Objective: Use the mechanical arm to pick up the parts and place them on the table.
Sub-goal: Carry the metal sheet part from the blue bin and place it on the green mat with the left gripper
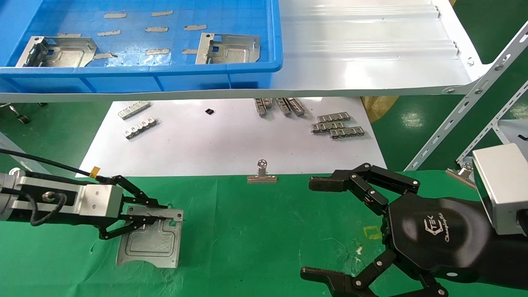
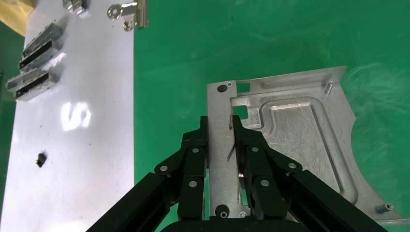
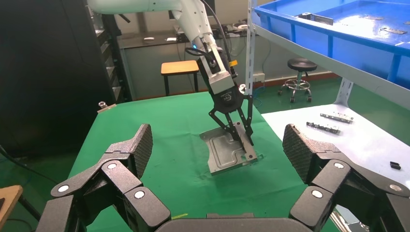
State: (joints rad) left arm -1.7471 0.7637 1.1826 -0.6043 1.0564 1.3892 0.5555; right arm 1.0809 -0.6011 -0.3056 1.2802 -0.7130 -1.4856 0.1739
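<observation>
Left end effector [image 1: 159,214] low, fingers nearly closed, right end effector [image 1: 330,231] spread wide

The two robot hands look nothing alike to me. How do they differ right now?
The left gripper is a slim two-finger pincer on a silver block; the right gripper is the same kind, also with two jointed fingers. The left one is shut on the edge of a metal plate lying on the green cloth; the right one is spread open, holding nothing. Only the left one hangs low over the cloth.
</observation>
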